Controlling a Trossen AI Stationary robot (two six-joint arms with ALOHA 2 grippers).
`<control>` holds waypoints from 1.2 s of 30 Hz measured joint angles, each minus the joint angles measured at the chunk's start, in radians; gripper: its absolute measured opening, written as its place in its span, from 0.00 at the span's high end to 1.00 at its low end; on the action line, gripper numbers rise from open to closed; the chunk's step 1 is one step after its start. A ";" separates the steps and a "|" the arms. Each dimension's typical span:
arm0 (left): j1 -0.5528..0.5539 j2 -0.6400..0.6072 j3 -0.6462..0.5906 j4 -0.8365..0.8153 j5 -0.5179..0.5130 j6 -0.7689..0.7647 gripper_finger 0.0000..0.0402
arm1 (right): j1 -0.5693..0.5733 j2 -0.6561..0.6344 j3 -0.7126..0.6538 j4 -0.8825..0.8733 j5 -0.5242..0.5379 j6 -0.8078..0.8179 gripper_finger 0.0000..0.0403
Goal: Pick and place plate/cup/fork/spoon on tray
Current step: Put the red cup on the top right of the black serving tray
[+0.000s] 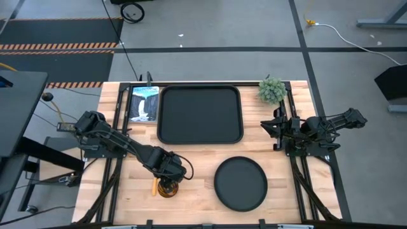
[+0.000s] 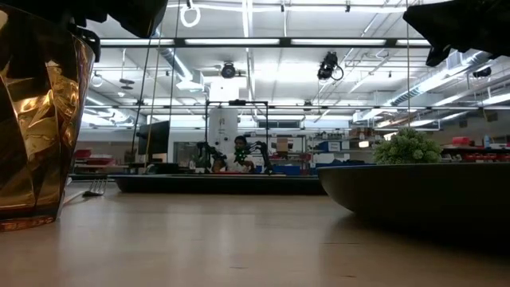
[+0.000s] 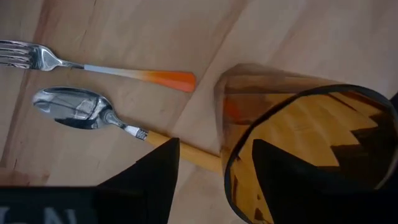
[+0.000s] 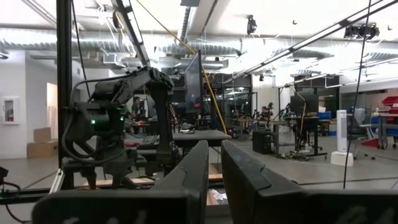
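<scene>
Cutlery lay at the surface's (image 1: 203, 159) front left: the fork (image 3: 93, 67) and the spoon (image 3: 99, 115) side by side, long axes roughly parallel, the spoon's handle running up to the cup's (image 3: 298, 130) foot. The left pincer (image 1: 170, 181) hung directly over the cup, its fingers (image 3: 146, 180) about half open, one outside the rim and the other apparently within it, not yet closed on the glass. The tray (image 1: 200, 114) sat empty toward the back, beyond the cup and slightly right of it, so any lift would probably carry away from the front edge. The plate (image 1: 240, 183) rested on the wood right of the cup, in front of the tray. Farther right, the right pincer (image 4: 214, 171) waited near the potted plant (image 1: 272, 90), fingers narrowed to a slim gap and holding nothing. The left arm was far nearer the cup.
</scene>
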 joint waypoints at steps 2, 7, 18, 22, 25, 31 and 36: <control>0.000 0.002 0.000 0.001 0.000 -0.001 0.50 | 0.000 0.000 0.000 0.000 0.000 0.000 0.88; 0.001 0.008 0.000 -0.001 0.001 -0.008 0.58 | 0.000 0.001 0.000 -0.001 0.002 0.000 0.88; 0.005 0.008 0.000 -0.006 -0.009 -0.041 0.82 | 0.000 0.001 0.000 0.000 0.003 0.000 0.88; 0.008 0.008 0.000 -0.007 -0.010 -0.070 0.90 | 0.000 0.001 0.000 0.000 0.003 0.000 0.88; 0.019 0.008 0.000 -0.007 -0.010 -0.095 0.95 | 0.000 0.001 0.000 0.000 0.003 0.006 0.88; 0.052 0.007 0.000 -0.007 -0.007 -0.113 0.97 | 0.000 0.001 0.000 0.000 0.003 0.018 0.88; 0.098 0.007 0.020 -0.005 0.020 -0.067 0.97 | -0.001 0.001 0.000 0.006 0.003 0.018 0.88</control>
